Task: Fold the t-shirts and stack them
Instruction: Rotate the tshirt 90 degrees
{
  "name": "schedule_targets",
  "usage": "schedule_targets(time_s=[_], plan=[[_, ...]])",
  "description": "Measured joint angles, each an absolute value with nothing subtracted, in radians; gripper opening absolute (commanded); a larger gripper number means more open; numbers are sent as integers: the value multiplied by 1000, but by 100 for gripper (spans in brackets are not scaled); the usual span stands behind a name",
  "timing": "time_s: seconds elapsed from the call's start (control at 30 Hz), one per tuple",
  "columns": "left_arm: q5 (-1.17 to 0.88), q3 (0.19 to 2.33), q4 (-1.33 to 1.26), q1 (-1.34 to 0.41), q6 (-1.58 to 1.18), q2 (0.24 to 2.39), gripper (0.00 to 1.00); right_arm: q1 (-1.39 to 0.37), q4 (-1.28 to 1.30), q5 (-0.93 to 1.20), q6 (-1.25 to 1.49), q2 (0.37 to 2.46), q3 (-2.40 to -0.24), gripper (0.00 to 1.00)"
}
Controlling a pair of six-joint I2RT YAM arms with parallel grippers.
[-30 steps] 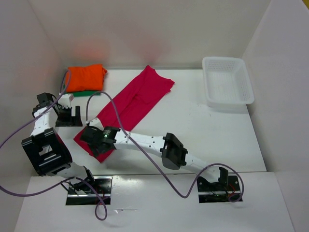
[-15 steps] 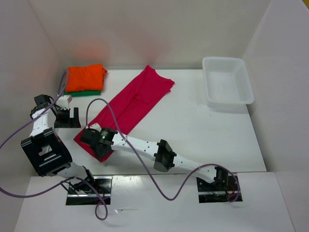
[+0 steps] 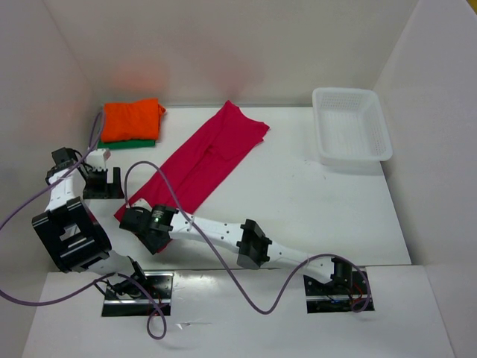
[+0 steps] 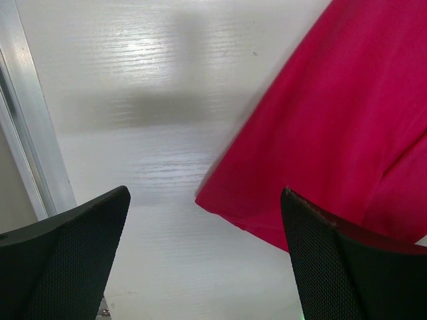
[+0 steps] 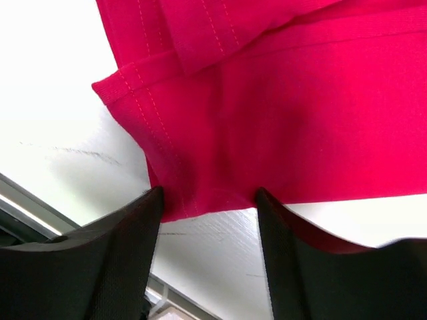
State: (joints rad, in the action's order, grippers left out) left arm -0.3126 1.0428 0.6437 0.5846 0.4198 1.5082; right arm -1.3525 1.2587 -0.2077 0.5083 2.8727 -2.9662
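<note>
The magenta-red t-shirt (image 3: pixel 205 156), folded into a long strip, lies diagonally across the table. My right gripper (image 3: pixel 145 230) is at its near-left end. In the right wrist view the right gripper (image 5: pixel 208 193) is open, with the shirt's stitched hem (image 5: pixel 200 133) lying just between its fingertips and bare table below. My left gripper (image 3: pixel 103 181) hovers left of that end. It is wide open (image 4: pixel 205 200) over the table, with the shirt's corner (image 4: pixel 320 147) by its right finger. The folded orange t-shirt (image 3: pixel 132 119) rests on the green t-shirt (image 3: pixel 141 142) at the back left.
A white mesh basket (image 3: pixel 352 127) stands at the back right. White walls close in the table on the left, back and right. A purple cable (image 3: pixel 194 224) loops over the right arm near the shirt's end.
My right gripper has slid toward the near-left corner of the red shirt, and its arm has lowered and stretched. The left gripper has barely shifted and stays open.
</note>
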Motion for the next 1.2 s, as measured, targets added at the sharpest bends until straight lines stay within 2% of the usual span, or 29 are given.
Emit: schedule_targets(time_s=[0.07,0.1,0.17,0.33,0.47,0.53,0.7,0.8,0.83,0.87,0.93,0.97,1.07,1.2], plan=[[-313,1042,644,588,420,1508,100,-1352,1258,-197,492,2869,-2955,39],[-313,1042,644,590,420,1508,100,-1352,1259,-194,486,2869,-2955,18],[-313,1042,644,591,420,1508,100,-1350,1260,-182,479,2869,-2955,0],[-323,1043,650,591,426,1508,100,-1341,1252,-163,490,2853,-2925,0],[-337,1063,677,591,448,1508,100,-1334,1222,-145,509,2749,-2718,0],[-342,1088,691,585,464,1508,100,-1331,1139,-137,517,2628,-2492,0],[-357,1150,722,535,496,1508,100,-1284,879,-22,573,2193,-1702,0],[-364,1161,741,467,526,1508,100,-1216,821,38,607,2027,-1431,0],[-361,1161,745,436,536,1508,100,-1197,809,44,617,1980,-1364,5],[-356,1161,751,398,549,1507,100,-1176,797,47,626,1942,-1305,19],[-326,1170,764,297,578,1505,100,-1147,777,57,648,1870,-1201,41],[-312,1179,767,240,596,1502,100,-1141,769,61,657,1838,-1158,59],[-234,1204,764,41,665,1468,100,-1143,764,65,670,1743,-1052,82],[-144,1184,743,-204,844,1323,100,-1155,791,62,684,1634,-1007,83]])
